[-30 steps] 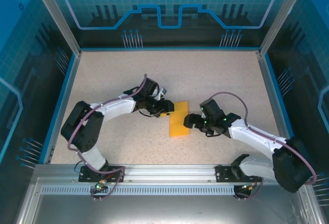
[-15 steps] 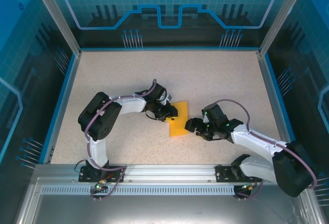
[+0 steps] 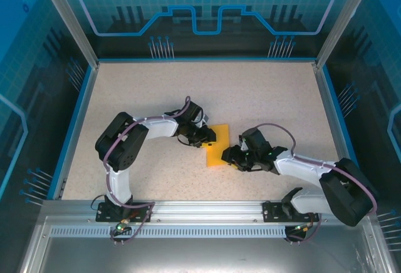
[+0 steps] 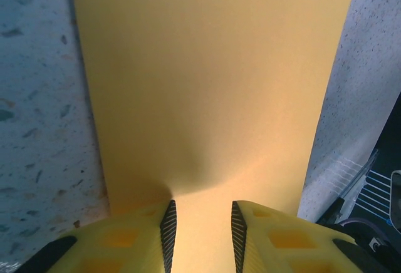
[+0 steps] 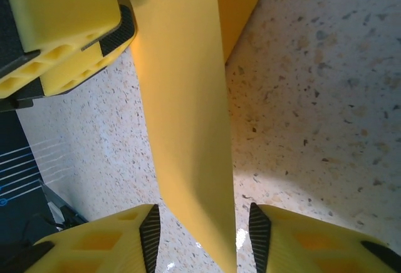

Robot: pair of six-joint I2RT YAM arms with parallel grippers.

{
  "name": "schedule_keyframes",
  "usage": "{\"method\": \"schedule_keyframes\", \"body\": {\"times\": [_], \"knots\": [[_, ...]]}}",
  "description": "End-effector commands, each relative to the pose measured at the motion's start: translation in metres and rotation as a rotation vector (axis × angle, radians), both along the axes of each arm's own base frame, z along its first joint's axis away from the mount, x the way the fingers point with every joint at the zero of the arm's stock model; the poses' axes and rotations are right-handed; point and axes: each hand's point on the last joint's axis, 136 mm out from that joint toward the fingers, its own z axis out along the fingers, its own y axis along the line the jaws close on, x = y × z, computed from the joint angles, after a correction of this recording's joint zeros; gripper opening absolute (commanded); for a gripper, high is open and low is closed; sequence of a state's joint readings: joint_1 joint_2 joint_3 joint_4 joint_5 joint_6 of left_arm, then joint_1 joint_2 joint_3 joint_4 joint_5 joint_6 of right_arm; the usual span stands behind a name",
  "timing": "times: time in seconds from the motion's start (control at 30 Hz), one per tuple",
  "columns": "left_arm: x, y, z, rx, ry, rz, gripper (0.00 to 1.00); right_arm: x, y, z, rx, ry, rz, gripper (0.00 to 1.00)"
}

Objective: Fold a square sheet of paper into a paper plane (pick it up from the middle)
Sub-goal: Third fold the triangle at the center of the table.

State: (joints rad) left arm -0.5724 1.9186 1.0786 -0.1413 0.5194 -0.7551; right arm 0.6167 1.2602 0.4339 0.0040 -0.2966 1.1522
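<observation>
**Orange paper sheet btwn two grippers, mid-table**

Top view: the paper sheet [image 3: 217,148] lies near the middle of the speckled table [image 3: 150,91]. It is seen as an orange-yellow oblong, longer than wide, w/ its long axis running roughly near-to-far. The left gripper [image 3: 209,137] meets the sheet's far-left edge, and the right gripper [image 3: 229,155] meets its near-right edge. Both arms reach inward, so the sheet sits btwn the two heads.

Left wrist view: the sheet [image 4: 207,85] runs away from the camera as a broad plain band, w/ speckled table on both sides. Its near end comes down to the left gripper [image 4: 202,216], and paper colour shows in the gap btwn the two ribbed black pads [image 4: 168,226]. A soft dimple marks the paper just ahead of the left-hand pad. The pads stand a narrow gap apart; whether they pinch the sheet can't be told.

Right wrist view: a long flap of the sheet [image 5: 188,129] appears raised off the table and casts a shadow to its right. A second layer shows behind it at top. The flap's near corner passes btwn the fingers of the right gripper [image 5: 203,223], which straddle it w/ jaws partly spread. Table shows btwn the paper and each pad [image 5: 258,229], so it is not yet clamped. At upper left, one finger [image 5: 59,16] of the left gripper has its black pad against the flap's edge.
</observation>
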Motion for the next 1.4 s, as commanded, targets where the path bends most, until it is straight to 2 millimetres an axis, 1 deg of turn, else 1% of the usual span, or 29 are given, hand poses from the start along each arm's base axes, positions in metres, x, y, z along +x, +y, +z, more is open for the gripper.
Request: {"method": "schedule_keyframes", "body": {"times": [0.0,0.17,0.27,0.4,0.57,0.63,0.67,0.83,0.97,1.07,1.2,1.37], "knots": [[-0.001,0.002,-0.009,0.024,0.017,0.001,0.32,-0.002,0.0,0.004,0.026,-0.009,-0.025,0.38],[0.001,-0.001,-0.002,0.009,0.005,-0.008,0.32,-0.007,-0.01,0.008,0.007,0.005,-0.072,0.17],[0.003,-0.003,0.003,0.002,-0.004,-0.011,0.32,-0.006,-0.014,0.011,0.003,0.002,-0.092,0.06],[0.004,-0.007,0.011,-0.017,-0.015,-0.027,0.31,-0.003,-0.012,0.015,0.014,-0.002,-0.09,0.01],[0.013,-0.008,0.036,-0.032,-0.108,-0.046,0.32,0.0,-0.01,0.015,-0.01,0.014,-0.076,0.0],[0.018,-0.007,0.04,-0.019,-0.135,-0.049,0.32,-0.001,-0.011,0.013,-0.027,0.027,-0.074,0.01],[0.019,-0.008,0.038,-0.009,-0.139,-0.051,0.32,-0.001,-0.011,0.012,-0.032,0.031,-0.072,0.01],[0.023,-0.002,0.009,0.058,-0.104,-0.037,0.29,0.002,-0.008,0.012,-0.05,0.043,-0.059,0.01],[0.023,-0.003,-0.004,0.071,-0.075,-0.035,0.29,0.008,-0.003,0.015,-0.06,0.047,-0.044,0.01],[0.021,-0.001,-0.011,0.09,-0.058,-0.038,0.28,0.014,0.002,0.014,-0.075,0.055,-0.03,0.01],[0.017,0.004,-0.017,0.115,-0.046,-0.037,0.28,0.029,0.014,0.017,-0.062,0.036,-0.018,0.01],[0.017,0.005,-0.017,0.116,-0.043,-0.037,0.28,0.047,0.029,0.018,-0.052,-0.004,0.007,0.02]]}}
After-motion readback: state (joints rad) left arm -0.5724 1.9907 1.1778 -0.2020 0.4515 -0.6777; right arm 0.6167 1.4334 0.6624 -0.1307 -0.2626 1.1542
